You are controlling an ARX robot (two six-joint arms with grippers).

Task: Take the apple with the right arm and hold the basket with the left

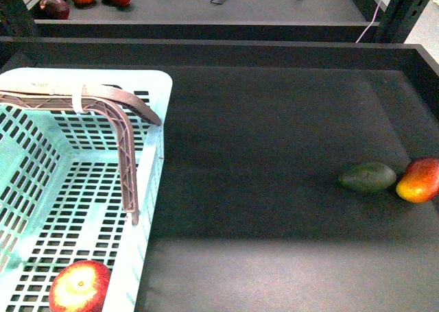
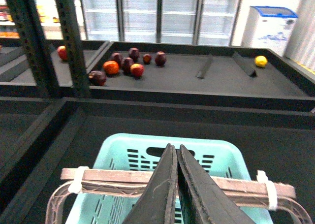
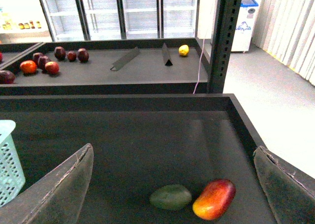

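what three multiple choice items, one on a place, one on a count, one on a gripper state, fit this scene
1. Where is the round red apple with yellow patches?
A. on the dark mat beside the avocado
B. inside the pale mint-blue slotted plastic basket
C. in the right gripper

2. How many fruits lie on the dark tray mat outside the basket?
A. none
B. two
C. four

3. How do the right gripper fingers stand?
A. wide apart, holding nothing
B. closed on the apple
C. closed on a basket handle

Answers:
1 B, the front view shows the apple on the basket's slotted floor.
2 B, only the dark green avocado and the oblong red-orange mango lie there.
3 A, the right wrist view shows the two fingers far apart above those fruits.
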